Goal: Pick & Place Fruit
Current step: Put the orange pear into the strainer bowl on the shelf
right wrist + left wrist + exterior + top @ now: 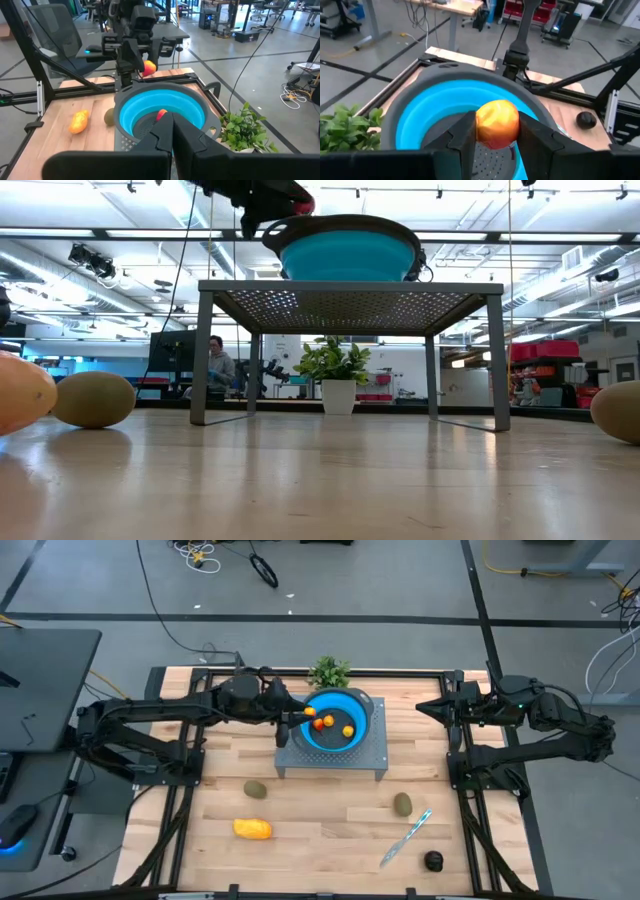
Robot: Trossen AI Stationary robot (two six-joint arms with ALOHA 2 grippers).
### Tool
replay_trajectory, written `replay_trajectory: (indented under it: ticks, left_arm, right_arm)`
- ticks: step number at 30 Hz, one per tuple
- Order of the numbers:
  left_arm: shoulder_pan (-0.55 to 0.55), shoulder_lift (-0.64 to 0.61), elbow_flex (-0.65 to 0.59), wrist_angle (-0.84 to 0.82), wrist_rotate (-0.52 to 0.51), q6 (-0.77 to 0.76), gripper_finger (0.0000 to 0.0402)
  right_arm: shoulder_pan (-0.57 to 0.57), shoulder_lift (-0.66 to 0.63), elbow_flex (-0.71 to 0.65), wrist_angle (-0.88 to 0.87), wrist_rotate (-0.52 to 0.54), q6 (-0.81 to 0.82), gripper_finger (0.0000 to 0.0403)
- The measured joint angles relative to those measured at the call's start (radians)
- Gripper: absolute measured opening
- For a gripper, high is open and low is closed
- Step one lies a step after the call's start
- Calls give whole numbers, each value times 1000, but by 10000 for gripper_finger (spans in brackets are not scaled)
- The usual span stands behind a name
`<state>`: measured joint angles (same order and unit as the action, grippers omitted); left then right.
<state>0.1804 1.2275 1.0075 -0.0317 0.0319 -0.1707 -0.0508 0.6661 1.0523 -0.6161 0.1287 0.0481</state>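
A wooden table [320, 820] is seen, and on it a grey perforated metal stand [335, 755] is placed. Directly on the wood are laid two olive-brown ovals [255, 789] [402, 804], a yellow-orange oblong fruit [252, 829], a knife [406, 838], and a near-black round piece [433, 860]. A small plant [328, 671] is probably set at the far edge.

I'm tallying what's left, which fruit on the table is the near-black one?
The small round dark fruit by the table's front right corner, just past the knife. The two ovals are olive-brown; the oblong is yellow-orange.
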Motion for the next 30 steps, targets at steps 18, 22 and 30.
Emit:
replay_trajectory:
  ticks: [18, 22, 30]
  left_arm:
    - [79, 225, 305, -159, 98, 132, 126]
    - [79, 228, 306, -169, 104, 129, 131]
    - [78, 245, 307, -180, 104, 130, 125]
  right_arm:
    - [0, 0, 0, -1, 0, -3, 7]
    - [0, 0, 0, -2, 0, -3, 7]
    - [0, 0, 0, -5, 0, -3, 7]
